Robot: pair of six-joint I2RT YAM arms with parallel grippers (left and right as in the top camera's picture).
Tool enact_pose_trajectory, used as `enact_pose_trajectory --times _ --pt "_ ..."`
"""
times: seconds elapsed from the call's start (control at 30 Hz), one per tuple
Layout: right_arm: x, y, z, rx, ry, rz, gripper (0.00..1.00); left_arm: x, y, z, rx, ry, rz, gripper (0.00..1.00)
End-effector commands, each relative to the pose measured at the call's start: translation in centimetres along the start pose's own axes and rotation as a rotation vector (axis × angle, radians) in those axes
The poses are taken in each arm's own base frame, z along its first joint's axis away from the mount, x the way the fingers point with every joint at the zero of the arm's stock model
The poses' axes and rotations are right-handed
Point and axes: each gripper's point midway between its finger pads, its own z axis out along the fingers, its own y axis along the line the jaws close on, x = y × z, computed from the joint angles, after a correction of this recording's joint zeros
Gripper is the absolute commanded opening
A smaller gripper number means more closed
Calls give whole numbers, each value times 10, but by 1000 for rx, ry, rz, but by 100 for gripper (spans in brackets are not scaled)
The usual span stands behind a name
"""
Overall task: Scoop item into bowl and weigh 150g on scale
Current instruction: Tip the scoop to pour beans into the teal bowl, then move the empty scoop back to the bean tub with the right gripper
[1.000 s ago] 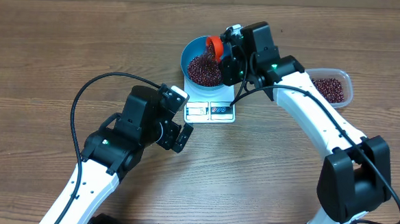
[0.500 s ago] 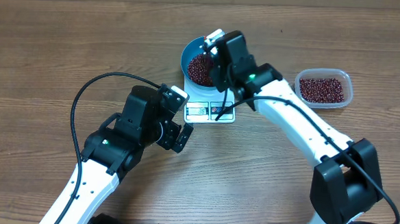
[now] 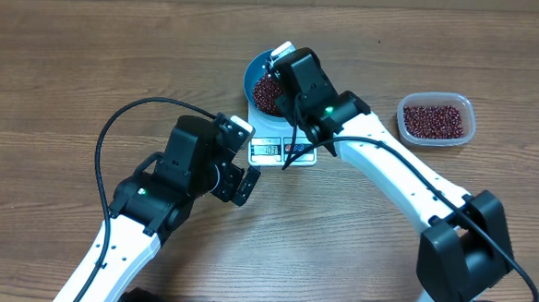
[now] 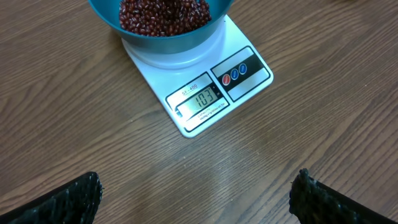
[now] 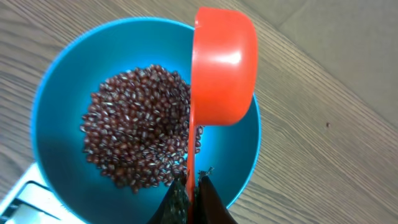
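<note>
right gripper (image 5: 189, 186): jaws pinching thin handle of red scoop (image 5: 224, 68), cup tipped over blue bowl (image 5: 56, 81) on scale (image 4: 205, 93), near counter (image 3: 71, 67) far edge. left gripper (image 4: 199, 199): jaws spread, empty. beans (image 5: 137, 124) loose, roll and spill; move by scoop only, grip stiff handle. Display probably under target.

From overhead, the right arm (image 3: 380, 157) covers much of the blue bowl (image 3: 258, 65) and part of the scale (image 3: 268, 152), whose display we find small but readable there. In the left wrist view the top edge cuts off the bowl (only its near wall and some beans (image 4: 161, 12) show), and the left gripper (image 4: 196, 202) appears as dark fingertips (image 4: 62, 199) clipped at the bottom corners. In the right wrist view the red scoop (image 5: 224, 68) loses its handle end between the right gripper (image 5: 191, 194) fingers (image 5: 211, 202).
</note>
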Motion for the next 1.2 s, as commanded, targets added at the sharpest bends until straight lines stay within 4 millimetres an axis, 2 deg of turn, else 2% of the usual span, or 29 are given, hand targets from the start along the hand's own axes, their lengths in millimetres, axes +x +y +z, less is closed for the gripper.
enact_pose_trajectory --times 0.0,0.17,0.27,0.4,0.53,0.63,0.8,0.97,1.17 --pt "-39 -27 -48 -23 -146 115 4 3 2 2 -9 10 -10 100" --pt "-51 -57 -90 -87 -236 242 4 3 2 2 -9 10 -10 100" --pt "-46 -81 -112 -116 -259 317 4 3 2 2 -9 10 -10 100" --pt "-25 -119 -135 -120 -246 421 4 3 2 2 -9 10 -10 99" --pt "12 -166 -143 -43 -184 576 4 3 2 2 -9 10 -10 100" --pt "43 -192 -141 11 -110 645 4 3 2 2 -9 10 -10 100" --pt "99 -214 -127 55 44 777 4 3 2 2 -9 10 -10 100" --pt "150 -215 -101 16 230 869 4 3 2 2 -9 10 -10 100" --pt "188 -207 -67 -16 393 908 4 3 2 2 -9 10 -10 99"
